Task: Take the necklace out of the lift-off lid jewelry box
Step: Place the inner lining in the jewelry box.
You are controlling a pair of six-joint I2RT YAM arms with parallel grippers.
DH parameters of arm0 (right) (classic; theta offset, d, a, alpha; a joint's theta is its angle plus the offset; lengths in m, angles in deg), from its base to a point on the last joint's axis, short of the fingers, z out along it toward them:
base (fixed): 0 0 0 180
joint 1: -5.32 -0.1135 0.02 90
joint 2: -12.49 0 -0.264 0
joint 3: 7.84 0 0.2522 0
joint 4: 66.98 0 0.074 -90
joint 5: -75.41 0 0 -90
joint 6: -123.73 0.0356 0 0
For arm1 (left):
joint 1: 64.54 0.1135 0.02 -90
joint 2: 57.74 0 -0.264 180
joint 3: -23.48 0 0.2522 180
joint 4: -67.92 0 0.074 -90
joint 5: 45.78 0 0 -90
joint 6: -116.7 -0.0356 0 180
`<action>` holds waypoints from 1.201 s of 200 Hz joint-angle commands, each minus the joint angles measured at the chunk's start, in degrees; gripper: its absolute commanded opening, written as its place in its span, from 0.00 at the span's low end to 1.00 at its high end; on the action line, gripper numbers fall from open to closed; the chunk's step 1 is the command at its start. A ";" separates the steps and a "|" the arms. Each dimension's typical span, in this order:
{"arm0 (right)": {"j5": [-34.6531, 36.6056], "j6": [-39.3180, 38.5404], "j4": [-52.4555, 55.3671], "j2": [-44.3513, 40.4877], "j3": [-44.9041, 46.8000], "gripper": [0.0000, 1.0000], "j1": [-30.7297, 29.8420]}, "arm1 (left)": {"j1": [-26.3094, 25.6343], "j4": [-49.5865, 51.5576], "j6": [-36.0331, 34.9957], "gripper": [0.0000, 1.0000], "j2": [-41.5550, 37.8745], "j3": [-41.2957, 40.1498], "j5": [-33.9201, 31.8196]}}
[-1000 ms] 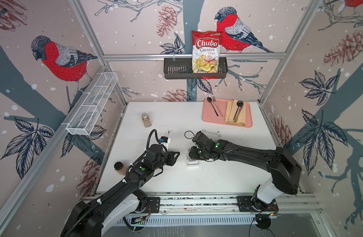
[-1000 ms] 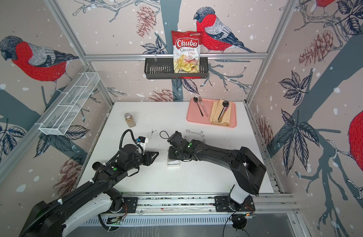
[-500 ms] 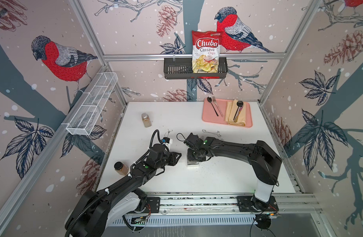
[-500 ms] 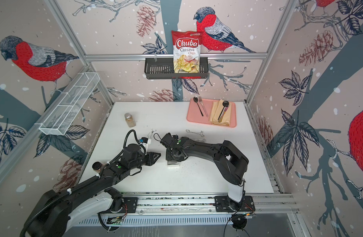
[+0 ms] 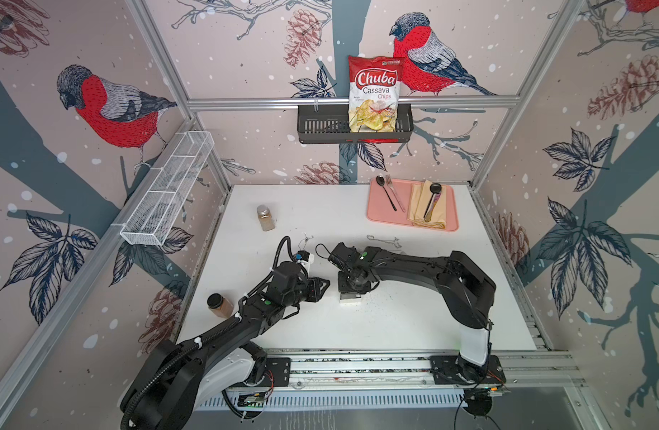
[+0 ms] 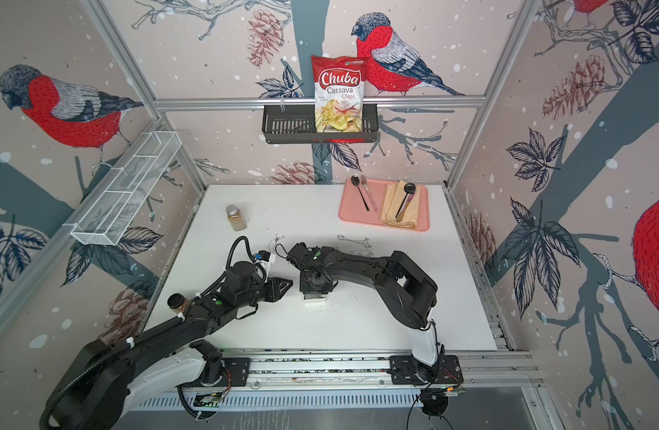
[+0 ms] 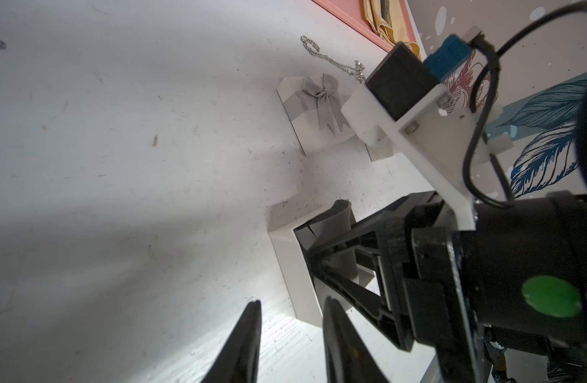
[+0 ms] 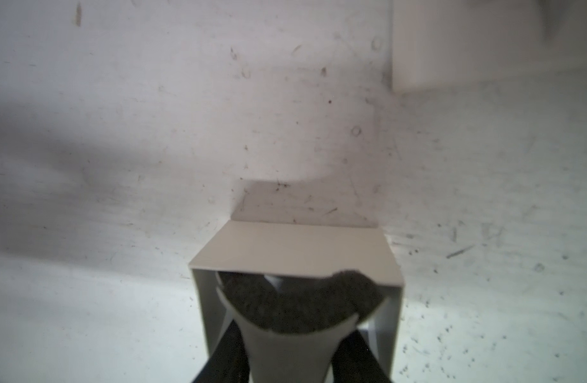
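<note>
The open white jewelry box [image 5: 349, 296] [image 6: 315, 298] stands mid-table. My right gripper [image 5: 352, 284] [image 8: 293, 331] points down into it, shut on a bent grey insert card [image 8: 285, 348] [image 7: 335, 222]. The insert and fingers hide the inside of the box [image 8: 295, 245]. The lid [image 7: 318, 132], with its grey bow, lies on the table apart from the box; the right arm hides it in both top views. A silver beaded chain [image 7: 332, 61] [image 5: 384, 240] [image 6: 354, 241], a necklace by its look, lies on the table outside the box. My left gripper [image 5: 322, 288] [image 7: 292, 301] is open and empty beside the box wall [image 7: 295, 275].
A thin wire chain [image 5: 305, 238] lies near the left wrist. Two spice jars [image 5: 265, 217] [image 5: 219, 304] stand to the left. A pink tray [image 5: 380, 217] with cutlery and a napkin sits at the back right. A wire basket [image 5: 168, 193] and a chips rack [image 5: 354, 126] hang on the walls.
My right arm has folded back and its wrist has tipped down over the box, with the jaws a little narrower. The left gripper has edged slightly toward the box.
</note>
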 commanded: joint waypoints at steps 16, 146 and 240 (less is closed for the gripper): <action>0.53 -1.97 2.71 1.63 -1.43 0.40 0.31 | 0.04 -3.27 0.35 0.36 -0.22 -0.09 0.26; 1.81 -3.96 9.18 1.04 -6.29 0.66 -0.21 | 0.11 -2.04 -0.12 0.35 -1.10 0.25 -0.71; 3.27 -4.14 11.89 -0.23 -8.87 0.72 -1.25 | 0.04 -3.68 -0.09 0.35 1.27 0.25 0.02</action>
